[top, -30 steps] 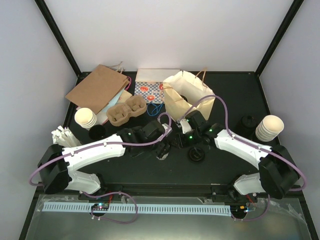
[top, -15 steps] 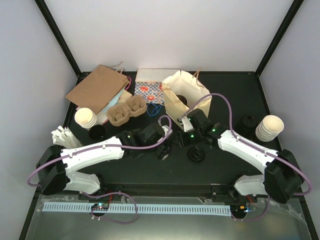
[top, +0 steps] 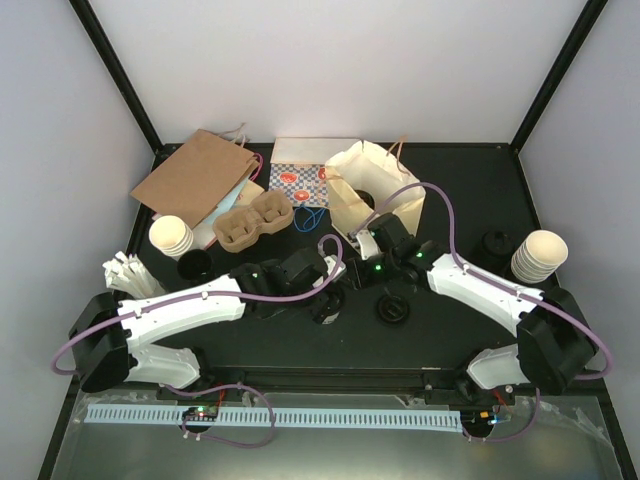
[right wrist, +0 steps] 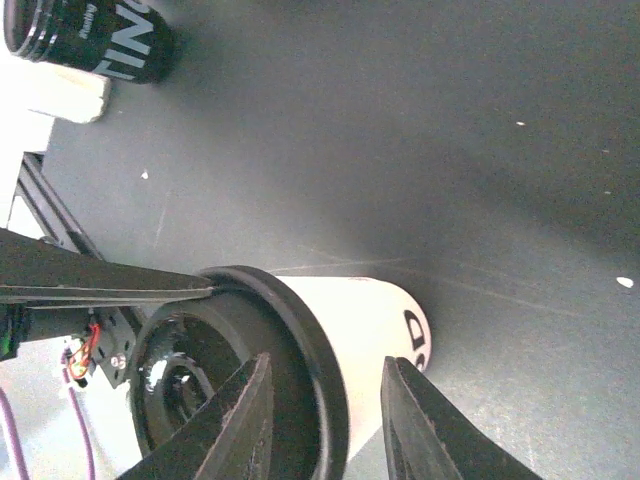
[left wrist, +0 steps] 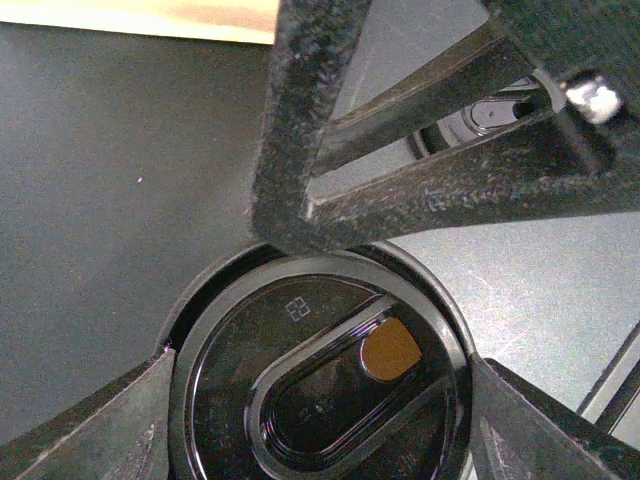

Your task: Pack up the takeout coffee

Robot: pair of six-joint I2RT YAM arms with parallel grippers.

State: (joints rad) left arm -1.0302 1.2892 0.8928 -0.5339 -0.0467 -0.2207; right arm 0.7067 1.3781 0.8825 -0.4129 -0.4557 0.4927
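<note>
Two grippers on one cup at mid-table, and that lid is the weak point!

The left gripper (left wrist: pixel 320 362) is clamped wide across the takeout coffee (right wrist: pixel 365 325), pads on the rim of its black lid (left wrist: pixel 300 310). The right gripper (right wrist: pixel 328 360) straddles the same rim with its fingers apart, and I can't tell if they touch. The cup sits between them, near the cream bag (top: pixel 385 180). If the arms pull apart, the lid could pop off or the cup could tip and spill. Held by the lid alone, the cup could also slip out below. The brown bag (top: pixel 190 178) lies flat and the cup stack (top: pixel 171 238) is lidless. The carrier (top: pixel 252 222) has both wells empty, and the cream bag gapes open, its inside too dark to read.
</note>
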